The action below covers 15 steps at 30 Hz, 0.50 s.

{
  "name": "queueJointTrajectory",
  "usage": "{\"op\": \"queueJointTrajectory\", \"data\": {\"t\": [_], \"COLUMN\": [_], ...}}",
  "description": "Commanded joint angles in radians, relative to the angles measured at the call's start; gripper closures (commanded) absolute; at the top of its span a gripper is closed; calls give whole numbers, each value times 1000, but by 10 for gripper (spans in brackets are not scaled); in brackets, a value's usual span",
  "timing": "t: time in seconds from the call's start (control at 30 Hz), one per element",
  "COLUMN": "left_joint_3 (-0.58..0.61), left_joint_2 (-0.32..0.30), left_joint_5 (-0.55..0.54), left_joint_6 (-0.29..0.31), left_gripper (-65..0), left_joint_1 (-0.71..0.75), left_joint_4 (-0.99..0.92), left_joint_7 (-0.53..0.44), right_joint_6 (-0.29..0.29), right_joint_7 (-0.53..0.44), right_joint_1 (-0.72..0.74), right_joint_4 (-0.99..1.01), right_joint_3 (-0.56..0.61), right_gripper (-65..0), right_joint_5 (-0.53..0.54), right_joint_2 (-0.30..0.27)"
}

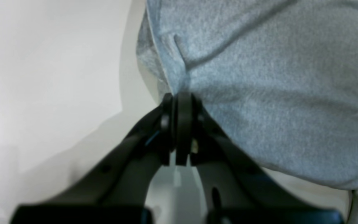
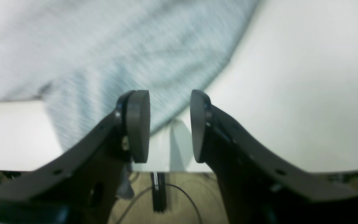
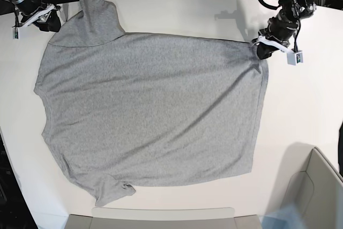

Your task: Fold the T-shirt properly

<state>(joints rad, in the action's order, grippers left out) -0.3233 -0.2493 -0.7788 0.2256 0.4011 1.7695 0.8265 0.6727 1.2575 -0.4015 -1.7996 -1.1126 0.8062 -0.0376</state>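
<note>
Already we have the T-shirt (image 3: pixel 150 111) spread plain side up across the middle of the white worktop (image 3: pixel 300 105), reaching from the left of the base view to right of centre, with one sleeve poking toward the upper left and the other bunched at the lower left. No lettering shows from here.

Our left gripper (image 1: pixel 179 102), at the upper right of the base view, has its jaws clamped together on the shirt's upper right corner; in the left wrist view the grey cloth puckers just where the pads meet. Our right gripper (image 2: pixel 170 124) sits at the upper left of the base view, by the raised sleeve. Its jaws stand partly open with nothing between them, and the cloth edge lies just beyond the tips.

We judge this to be the opening step: securing both far corners before any fold is made. No fold is in place yet. Next, the right gripper needs to move onto the sleeve or shoulder edge and close there, so both arms can carry that edge over together without dragging wrinkles in.
</note>
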Motion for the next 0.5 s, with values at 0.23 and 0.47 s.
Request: {"op": "queueJointTrajectory", "data": {"t": [0.23, 0.47], "left_joint_3": [-6, -6], "left_joint_2": [-8, -11], "left_joint_5": [-9, -9], "left_joint_6": [7, 7], "left_gripper": [0, 0], "left_joint_1": [-1, -1], "left_joint_4": [17, 17], "left_joint_7": [-19, -19], "right_joint_6": [17, 15], "right_joint_7": [-20, -22], "right_joint_1": [2, 17], "right_joint_4": [143, 202], "right_joint_3": [6, 4], "right_gripper": [-221, -221], "right_joint_5": [38, 35], "right_joint_2": [15, 14]}}
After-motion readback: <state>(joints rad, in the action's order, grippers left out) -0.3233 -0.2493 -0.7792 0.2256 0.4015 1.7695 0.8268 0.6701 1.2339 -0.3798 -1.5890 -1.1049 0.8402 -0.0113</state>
